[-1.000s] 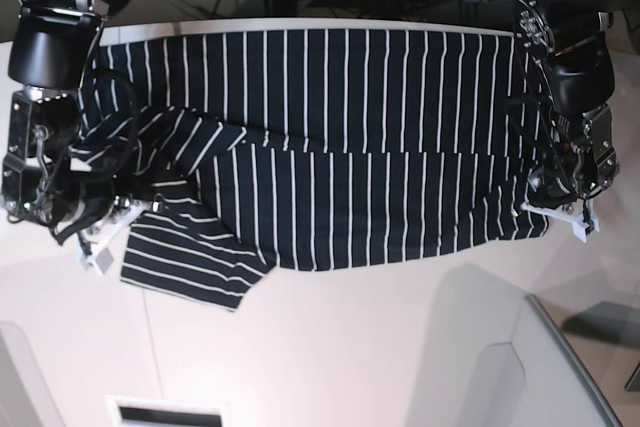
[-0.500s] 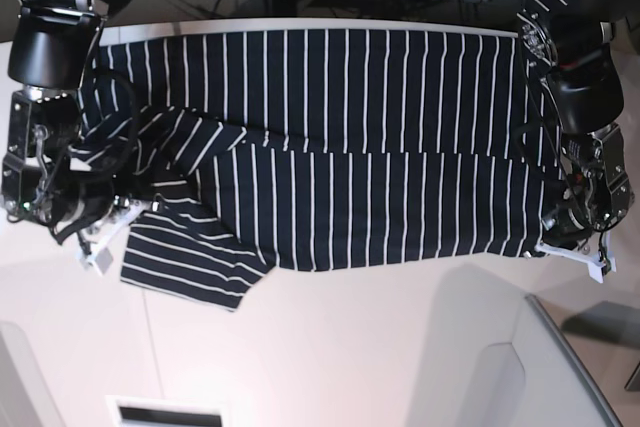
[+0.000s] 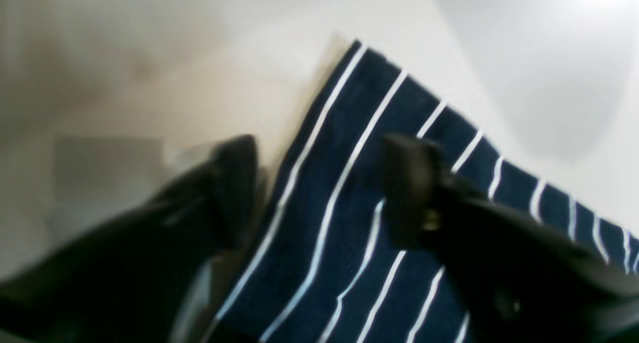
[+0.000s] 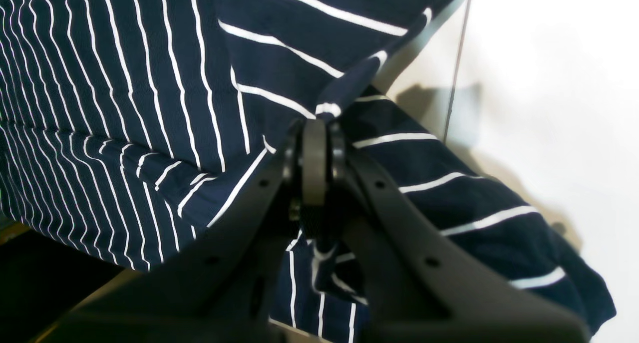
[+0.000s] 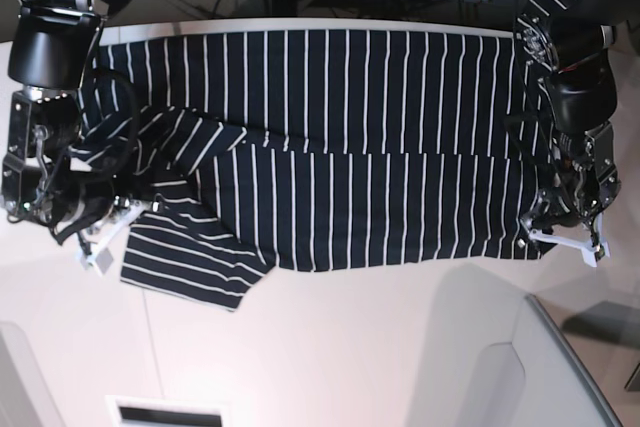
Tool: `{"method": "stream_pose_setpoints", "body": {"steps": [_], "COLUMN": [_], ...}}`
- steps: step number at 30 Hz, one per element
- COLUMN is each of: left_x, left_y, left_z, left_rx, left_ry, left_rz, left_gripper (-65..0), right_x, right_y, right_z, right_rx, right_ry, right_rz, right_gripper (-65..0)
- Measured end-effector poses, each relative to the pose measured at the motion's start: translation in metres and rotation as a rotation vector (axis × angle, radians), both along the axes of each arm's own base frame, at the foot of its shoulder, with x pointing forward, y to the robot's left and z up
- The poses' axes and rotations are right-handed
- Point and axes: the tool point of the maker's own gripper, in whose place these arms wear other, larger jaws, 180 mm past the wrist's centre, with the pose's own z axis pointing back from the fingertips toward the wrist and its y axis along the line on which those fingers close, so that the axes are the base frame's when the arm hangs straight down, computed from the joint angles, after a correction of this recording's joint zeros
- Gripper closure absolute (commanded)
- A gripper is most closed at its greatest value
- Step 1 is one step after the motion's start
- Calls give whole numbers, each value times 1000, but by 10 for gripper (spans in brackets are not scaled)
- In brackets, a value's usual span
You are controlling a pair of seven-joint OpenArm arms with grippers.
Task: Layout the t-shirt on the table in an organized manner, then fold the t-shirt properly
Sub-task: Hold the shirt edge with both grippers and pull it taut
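Left wrist view, blurred: left gripper point(image 3: 319, 193) appears spread over the t-shirt point(image 3: 359, 223) corner. Right gripper point(image 4: 314, 168) pinches cloth; pulling may rumple the table-edge point(image 5: 330, 347) layout.

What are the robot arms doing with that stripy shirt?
Two robot arms are spreading a striped t-shirt out on a white table so it can be folded. The right pincer is shut on a bunched bit of the t-shirt near the sleeve. The left pincer is open over the shirt's corner, which lies flat on the table. The body looks mostly flat, but the sleeve end is crumpled.
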Motion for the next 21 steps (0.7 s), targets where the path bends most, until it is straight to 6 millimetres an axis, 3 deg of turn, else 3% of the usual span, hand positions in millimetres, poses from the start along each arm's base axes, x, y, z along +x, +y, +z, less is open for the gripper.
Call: {"method": "stream_pose_setpoints", "body": {"steps": [2,9,16,21], "left_x": [0,7,-29,-27], "left_y": [2,12,6,2], "left_z": [2,27,-27,-33], "left_rx": [-1,64,-11,-22], "left_ry": [-8,-83,68,69], "left_rz": [8,-1,20,26], "left_gripper": [-481,-481,-481,-481], "right_x": [0,0,0,-1], "right_y": [0,-1,-1,-1], "right_z": [0,0,0,0], "right_rx": [-1,-4,-5,-5], "right_ry": [1,1,2,2], "right_rz": [0,-1,2,2], "right_gripper": [0,0,0,0]}}
